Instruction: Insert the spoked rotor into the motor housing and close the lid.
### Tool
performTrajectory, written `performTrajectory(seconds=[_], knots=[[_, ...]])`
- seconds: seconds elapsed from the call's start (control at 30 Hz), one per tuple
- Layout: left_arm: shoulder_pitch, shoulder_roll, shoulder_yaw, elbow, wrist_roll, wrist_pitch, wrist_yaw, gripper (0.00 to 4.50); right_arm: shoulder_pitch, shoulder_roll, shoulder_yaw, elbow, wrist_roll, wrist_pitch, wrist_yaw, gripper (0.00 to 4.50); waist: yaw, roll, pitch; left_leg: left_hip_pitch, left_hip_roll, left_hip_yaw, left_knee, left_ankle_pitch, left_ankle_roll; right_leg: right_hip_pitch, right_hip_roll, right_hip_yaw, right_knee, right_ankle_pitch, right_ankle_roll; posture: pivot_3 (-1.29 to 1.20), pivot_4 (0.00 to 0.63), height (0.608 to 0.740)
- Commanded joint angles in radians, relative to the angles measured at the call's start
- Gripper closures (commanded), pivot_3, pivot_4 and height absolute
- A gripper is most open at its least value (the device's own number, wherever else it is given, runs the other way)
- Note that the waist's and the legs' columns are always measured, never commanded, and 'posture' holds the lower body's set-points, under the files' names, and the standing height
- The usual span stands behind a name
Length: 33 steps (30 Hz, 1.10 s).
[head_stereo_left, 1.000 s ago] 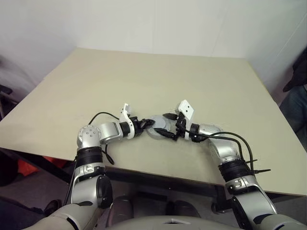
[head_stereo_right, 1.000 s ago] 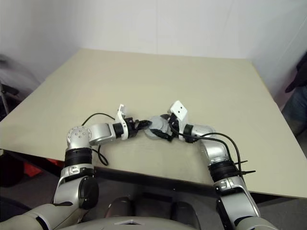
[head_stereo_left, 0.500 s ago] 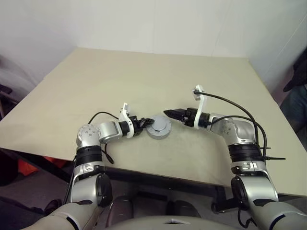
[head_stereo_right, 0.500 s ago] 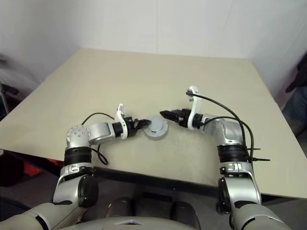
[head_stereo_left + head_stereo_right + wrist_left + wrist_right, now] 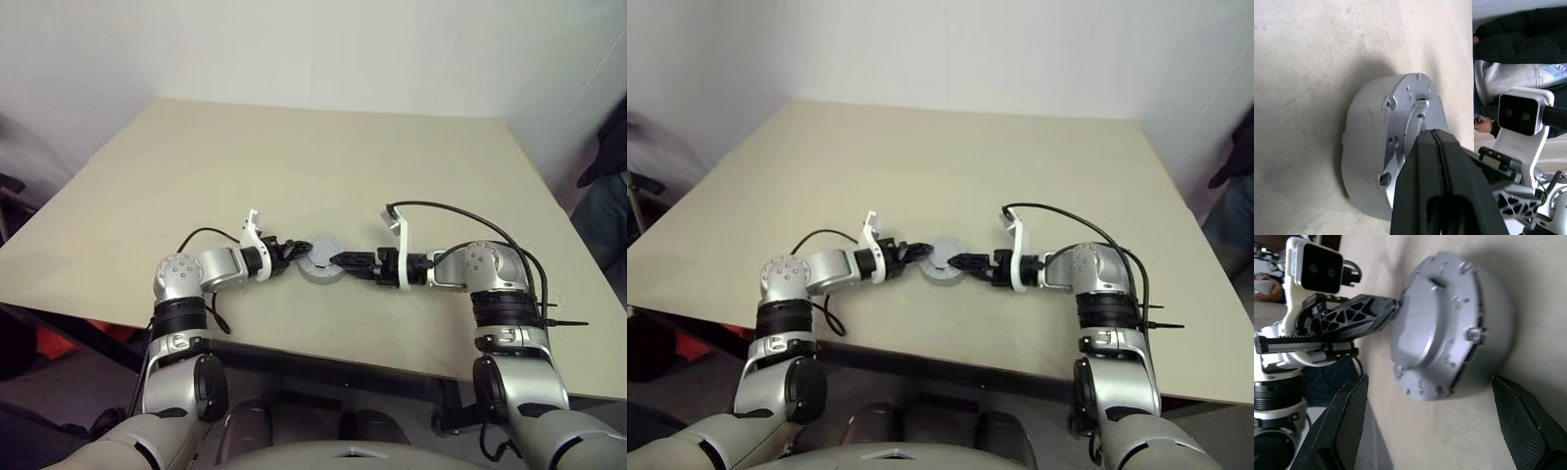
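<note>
The motor housing (image 5: 321, 260) is a short round silver body standing on the table's near middle. A flat silver lid (image 5: 1425, 328) with small screw holes sits closed on top of it. The spoked rotor is hidden. My left gripper (image 5: 294, 253) is shut with nothing in it, and its fingertips (image 5: 1436, 147) rest against the lid's top from the left. From the right, my right gripper (image 5: 343, 261) points at the housing and is open. One of its fingers (image 5: 1347, 421) stands above the other at the housing's right side without touching it.
The beige table (image 5: 294, 157) stretches far beyond the housing, and its front edge lies close below both arms. A person in dark clothing (image 5: 607, 186) stands past the table's right edge. Black cables loop over both forearms.
My right arm lifted off the housing, rolled its wrist over and came back low, open fingers aimed at the housing's right side. The left gripper and the housing stayed put.
</note>
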Motion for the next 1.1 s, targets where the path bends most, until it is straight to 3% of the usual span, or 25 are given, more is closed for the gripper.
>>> performTrajectory(seconds=[0.03, 0.17, 0.43, 0.53, 0.7, 1.1], knots=[[-0.017, 0.013, 0.002, 0.005, 0.018, -0.013, 0.007, 4.5, -0.025, 0.073, -0.036, 0.018, 0.022, -0.023, -0.04, 0.02, -0.003, 0.0, 0.0, 0.0, 0.0, 0.0, 0.0, 0.0, 0.0, 0.0, 0.0, 0.0, 0.0, 0.0, 0.0, 0.0, 0.0, 0.74], [-0.024, 0.018, 0.005, 0.005, 0.022, -0.014, 0.008, 4.5, -0.054, 0.143, -0.076, 0.069, 0.013, -0.062, -0.087, 0.02, -0.01, 0.0, 0.0, 0.001, 0.001, 0.0, -0.001, 0.001, -0.002, 0.0, 0.0, 0.0, 0.0, 0.0, 0.0, 0.0, 0.0, 0.74], [-0.022, 0.031, 0.016, 0.0, 0.027, -0.014, 0.006, 4.5, -0.07, 0.18, -0.1, 0.104, -0.009, -0.133, -0.157, 0.02, -0.008, 0.0, 0.0, 0.004, 0.002, 0.0, -0.005, 0.004, -0.006, 0.0, 0.001, 0.0, 0.0, 0.0, -0.001, 0.0, 0.0, 0.74], [-0.023, 0.03, 0.016, 0.0, 0.028, -0.016, 0.006, 4.5, -0.075, 0.184, -0.115, 0.12, -0.019, -0.166, -0.19, 0.64, -0.007, 0.0, 0.0, 0.004, 0.001, 0.0, -0.005, 0.004, -0.006, 0.0, 0.001, 0.0, 0.0, 0.0, -0.001, 0.0, 0.0, 0.74], [-0.024, 0.026, 0.013, 0.002, 0.031, -0.021, 0.003, 4.5, -0.078, 0.189, -0.131, 0.13, -0.014, -0.186, -0.216, 2.23, -0.004, 0.0, 0.0, 0.004, 0.001, 0.0, -0.005, 0.004, -0.006, -0.002, 0.001, 0.0, 0.0, 0.001, -0.001, 0.0, 0.0, 0.74], [-0.016, 0.027, 0.019, -0.027, 0.018, -0.06, -0.032, 4.5, -0.101, 0.196, -0.17, 0.183, -0.014, -0.209, -0.269, 2.37, -0.001, 0.0, 0.0, 0.004, 0.0, 0.0, -0.005, 0.004, -0.006, -0.001, 0.001, 0.0, 0.0, 0.001, -0.001, 0.0, 0.0, 0.74]])
